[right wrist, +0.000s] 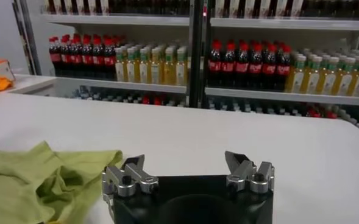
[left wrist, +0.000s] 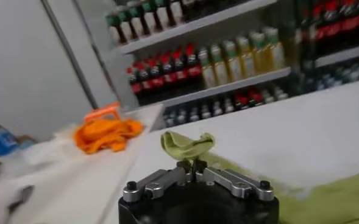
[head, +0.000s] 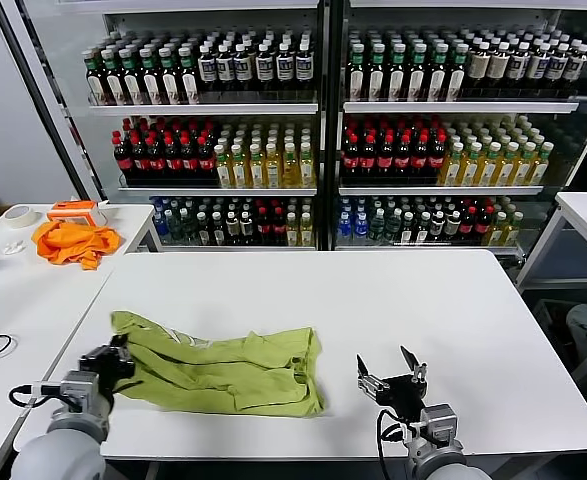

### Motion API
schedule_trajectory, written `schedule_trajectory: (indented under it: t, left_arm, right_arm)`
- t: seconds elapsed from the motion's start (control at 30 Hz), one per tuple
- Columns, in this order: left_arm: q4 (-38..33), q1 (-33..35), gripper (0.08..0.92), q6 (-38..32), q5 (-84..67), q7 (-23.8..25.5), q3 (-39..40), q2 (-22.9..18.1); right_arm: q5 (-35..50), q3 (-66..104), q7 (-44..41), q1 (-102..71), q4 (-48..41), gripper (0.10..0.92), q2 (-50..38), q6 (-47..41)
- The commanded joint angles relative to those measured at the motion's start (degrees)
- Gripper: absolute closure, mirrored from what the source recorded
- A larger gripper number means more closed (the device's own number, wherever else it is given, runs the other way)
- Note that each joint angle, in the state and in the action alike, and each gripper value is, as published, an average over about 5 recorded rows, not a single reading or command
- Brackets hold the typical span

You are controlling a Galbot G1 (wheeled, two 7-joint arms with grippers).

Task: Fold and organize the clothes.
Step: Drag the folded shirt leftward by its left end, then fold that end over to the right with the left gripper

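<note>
The T-shirt [head: 223, 365] lies rumpled and partly doubled over near the front edge of the table [head: 393, 300], spread sideways with its thicker, bunched end toward the right gripper. The left gripper [head: 113, 357] sits at the shirt's left end, fingers clenched on a small tuft of the green fabric; in the left wrist view that tuft [left wrist: 187, 145] stands up in a little curl just above the closed fingertips. The right gripper [head: 389, 372] hovers over the table just beside the shirt's right end, fingers spread apart and holding nothing, with bare tabletop between them and the cloth.

The main risk, as I judge it, is the thin pinch on the left: only a small fold is caught, so a pull could let the fabric slip free, or drag the whole shirt instead of lifting one layer. With the shirt so close to the front edge of the table, a dragged heap could slide partly off. The right fingers could also close on several bunched layers at once and set the fold crooked.

Beyond the shirt, shelves [head: 318, 105] hold rows of bottles. To the shirt's far left, an orange cloth [head: 71, 242] lies on a side table, with no bin or basket visible.
</note>
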Motion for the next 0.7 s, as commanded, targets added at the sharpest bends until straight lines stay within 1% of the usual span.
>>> schedule_trajectory:
  t: [0.03, 0.2, 0.3, 0.43, 0.7]
  left_arm:
    - [-6.53, -2.89, 0.909, 0.80, -11.80, -0.38, 15.43, -9.64]
    - [-4.65, -5.92, 0.909, 0.74, -10.40, 2.29, 18.41, -12.89]
    - [-2.22, -8.13, 0.909, 0.74, -9.22, 2.84, 19.76, -14.52]
    - [1.36, -10.49, 0.909, 0.76, -7.70, 4.05, 20.83, -15.75]
    - [7.59, -14.19, 0.909, 0.80, -6.54, 3.52, 23.20, -17.65]
  right_arm:
    - [0.14, 1.71, -0.09, -1.15, 0.07, 0.203, -0.03, 0.12]
    - [-0.04, 1.94, -0.17, -1.51, -0.61, 0.203, 0.31, 0.32]
    - [-0.36, 2.24, -0.05, -1.46, -0.78, 0.203, 0.20, 0.50]
    - [-0.48, 3.36, 0.21, -1.32, -0.44, 0.203, -0.42, 0.69]
    - [-0.29, 4.43, 0.16, -1.40, -0.58, 0.203, -0.47, 0.81]
